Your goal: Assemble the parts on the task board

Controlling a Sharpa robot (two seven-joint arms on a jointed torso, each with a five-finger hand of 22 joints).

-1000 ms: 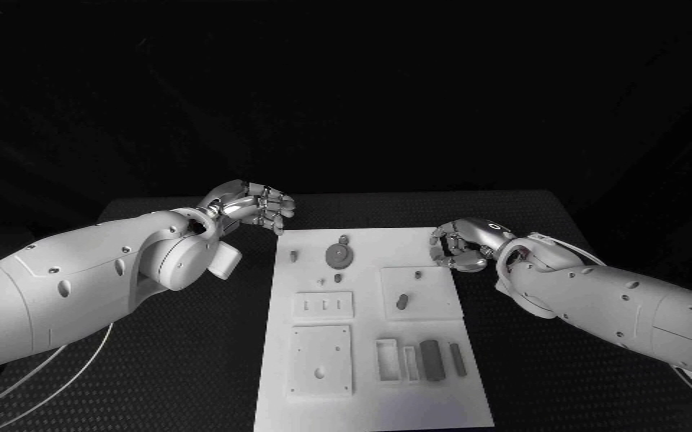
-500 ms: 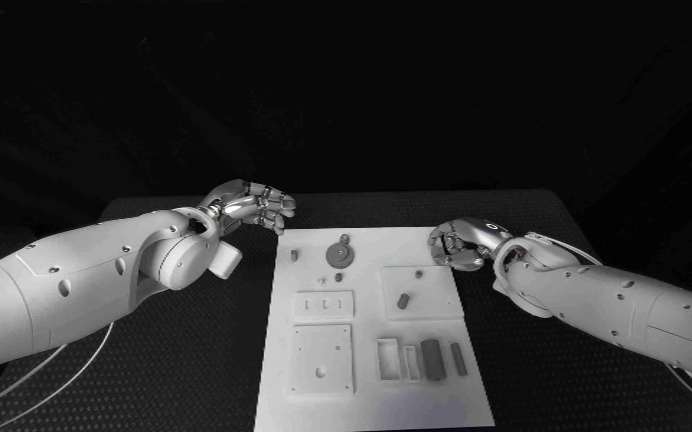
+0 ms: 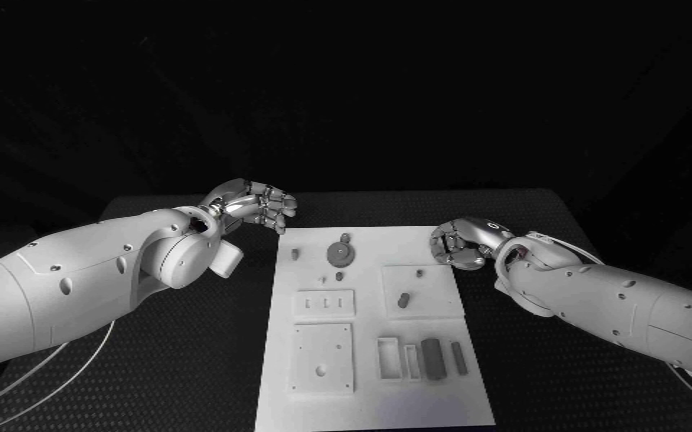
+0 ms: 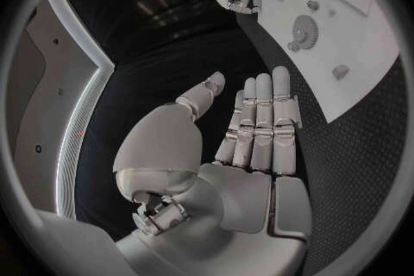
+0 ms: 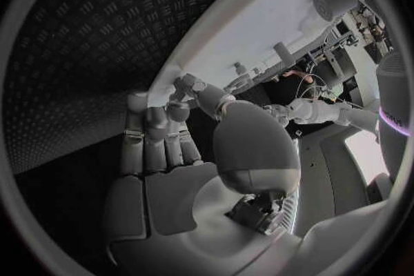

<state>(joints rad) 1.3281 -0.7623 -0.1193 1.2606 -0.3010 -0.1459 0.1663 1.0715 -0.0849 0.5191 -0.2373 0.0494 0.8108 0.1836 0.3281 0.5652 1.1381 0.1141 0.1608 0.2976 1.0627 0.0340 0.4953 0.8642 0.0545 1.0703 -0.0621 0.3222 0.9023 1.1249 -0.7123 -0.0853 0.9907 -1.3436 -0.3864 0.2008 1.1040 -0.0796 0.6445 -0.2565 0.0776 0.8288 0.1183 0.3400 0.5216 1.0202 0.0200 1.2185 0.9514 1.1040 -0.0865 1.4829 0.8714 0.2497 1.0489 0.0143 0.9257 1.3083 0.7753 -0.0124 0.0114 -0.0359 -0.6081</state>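
Nothing has moved since the earlier head pictures: from the head, the left hand (image 3: 254, 204) hovers off the task board's (image 3: 368, 392) far left corner and the right hand (image 3: 464, 243) beside its right edge, grey parts (image 3: 340, 251) lying on the board. Left wrist view: fingers (image 4: 261, 125) straight, apart from the thumb, holding nothing. Right wrist view: fingers (image 5: 156, 131) curled inward, holding nothing.

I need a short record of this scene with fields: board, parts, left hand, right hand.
board: white task board on the black table
parts: gear, small pegs and bars lying on the board
left hand: off the board's far left corner, holds nothing
right hand: at the board's far right edge, fingers curled, nothing visibly held
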